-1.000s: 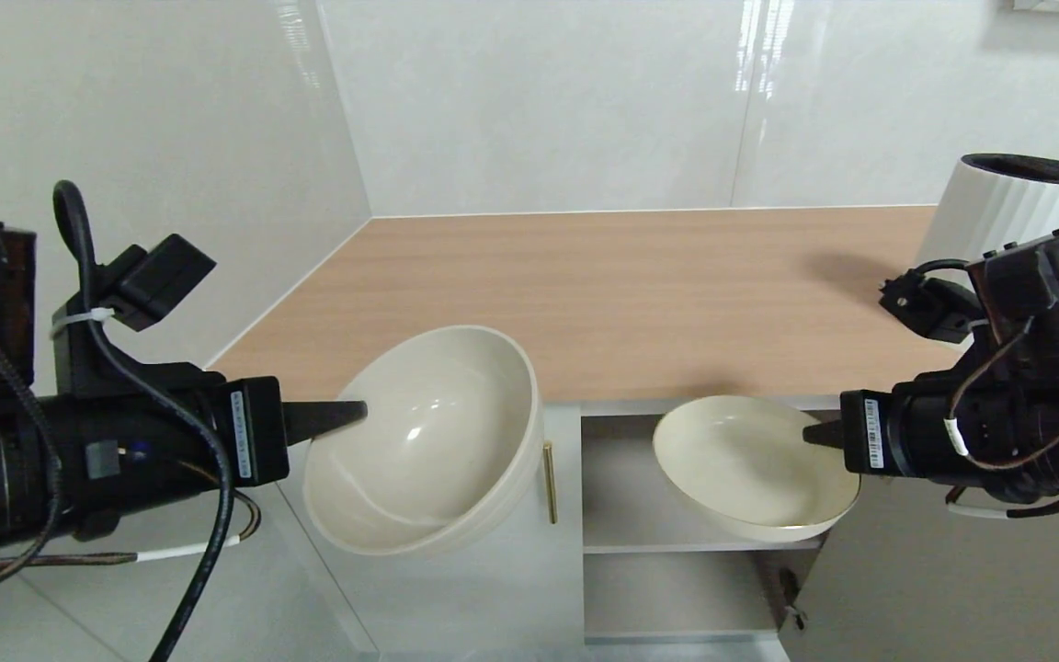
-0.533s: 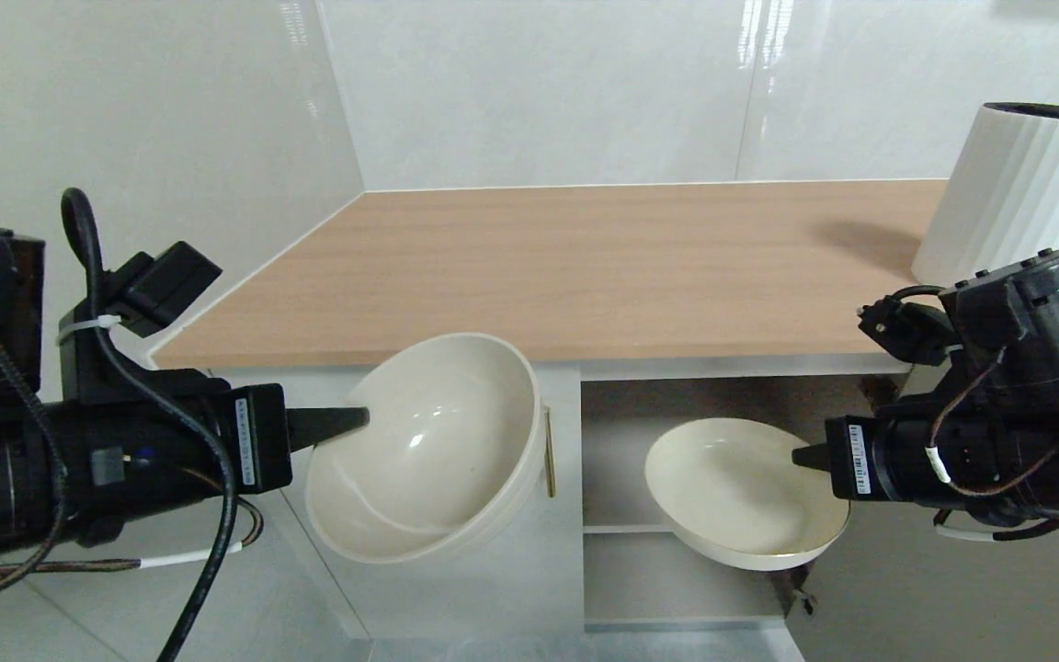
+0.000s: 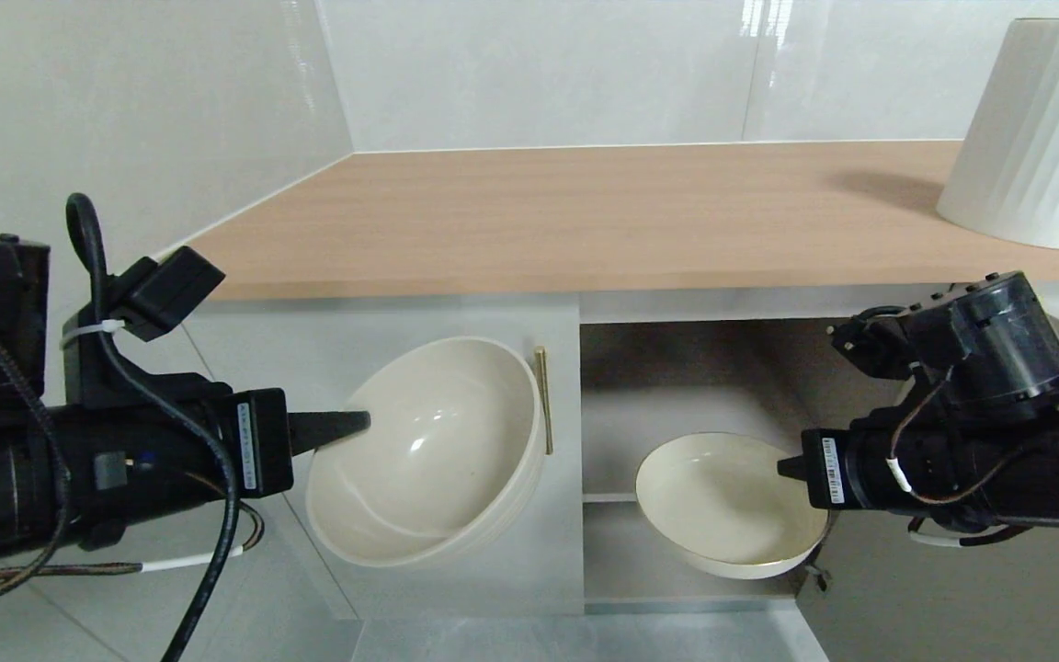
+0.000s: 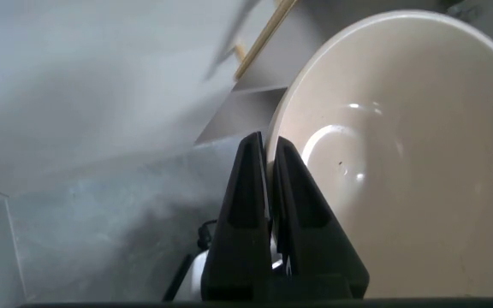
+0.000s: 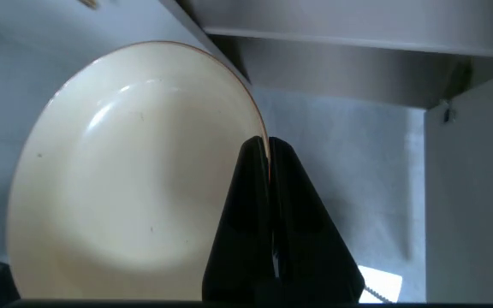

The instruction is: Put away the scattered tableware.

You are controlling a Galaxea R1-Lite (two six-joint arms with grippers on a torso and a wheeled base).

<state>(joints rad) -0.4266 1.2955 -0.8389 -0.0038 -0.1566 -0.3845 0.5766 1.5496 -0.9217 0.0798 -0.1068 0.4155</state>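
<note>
Left hand [image 3: 357, 424] was clamped on the deep bowl [image 3: 428, 450], right hand [image 3: 785, 467] on the shallow bowl [image 3: 723, 501] at lower right, probably best kept level going onto the shelf [image 3: 605, 497].

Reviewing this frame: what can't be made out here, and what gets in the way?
Head view: the cabinet's lower compartment is largely hidden behind the shallow bowl held by the right gripper.
Head view: the ribbed white container is cut off by the right edge.
Left wrist view: the deep bowl in the left gripper runs past the picture's edges.
</note>
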